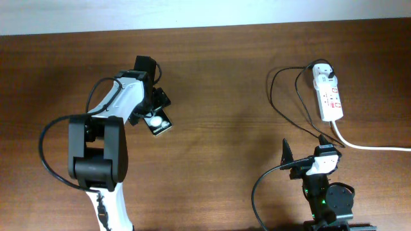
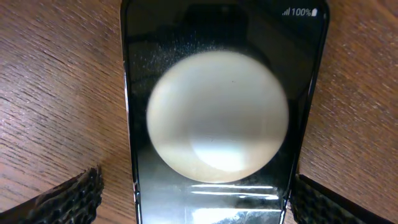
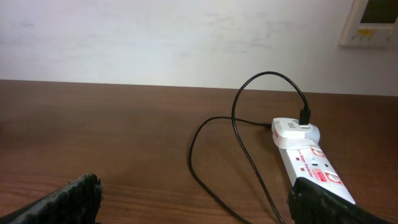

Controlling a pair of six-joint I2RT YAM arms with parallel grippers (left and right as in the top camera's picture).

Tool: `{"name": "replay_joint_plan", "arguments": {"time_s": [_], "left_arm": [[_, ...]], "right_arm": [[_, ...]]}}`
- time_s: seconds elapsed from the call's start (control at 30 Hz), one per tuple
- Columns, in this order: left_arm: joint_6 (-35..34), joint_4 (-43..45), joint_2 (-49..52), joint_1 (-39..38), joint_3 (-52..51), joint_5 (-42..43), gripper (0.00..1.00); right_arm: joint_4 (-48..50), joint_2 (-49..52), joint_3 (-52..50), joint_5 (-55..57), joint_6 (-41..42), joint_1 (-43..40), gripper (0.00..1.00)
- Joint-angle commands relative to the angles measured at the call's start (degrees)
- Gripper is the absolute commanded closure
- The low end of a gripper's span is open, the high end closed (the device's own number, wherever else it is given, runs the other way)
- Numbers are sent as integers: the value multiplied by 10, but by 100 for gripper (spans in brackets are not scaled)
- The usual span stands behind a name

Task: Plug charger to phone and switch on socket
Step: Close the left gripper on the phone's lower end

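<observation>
Overhead: left gripper [image 1: 155, 116] astride phone [image 1: 162, 126], jaws apart

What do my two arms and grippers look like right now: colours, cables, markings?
Left arm: white shells over chunky black joint housings, a black cable looping beside it. Right arm: mostly black, with a white block near the wrist, a green light low down and its own black cable. The finger pads are black and ridged. No readable markings show.

Phone [image 2: 217, 118] glossy black glass w/ dust specks; table [image 2: 56, 93] matt grained wood; socket [image 3: 308, 163] smooth white plastic, slight sheen.
</observation>
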Motion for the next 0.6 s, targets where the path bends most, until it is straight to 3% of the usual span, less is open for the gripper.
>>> {"name": "replay_joint_plan", "arguments": {"time_s": [0.0,0.27,0.43,0.57], "left_arm": [[-8,1,13,-1,5,3,1],[-8,-4,69,-5,5,48,0],[-7,-8,77,-5,5,48,13],[-7,-10,77,-5,5,48,16]], "right_arm": [[-3,-5,-3,1,3,3,1],[-3,-5,-3,1,3,3,1],[-3,-5,-3,1,3,3,1],[-3,-5,-3,1,3,3,1]]}}
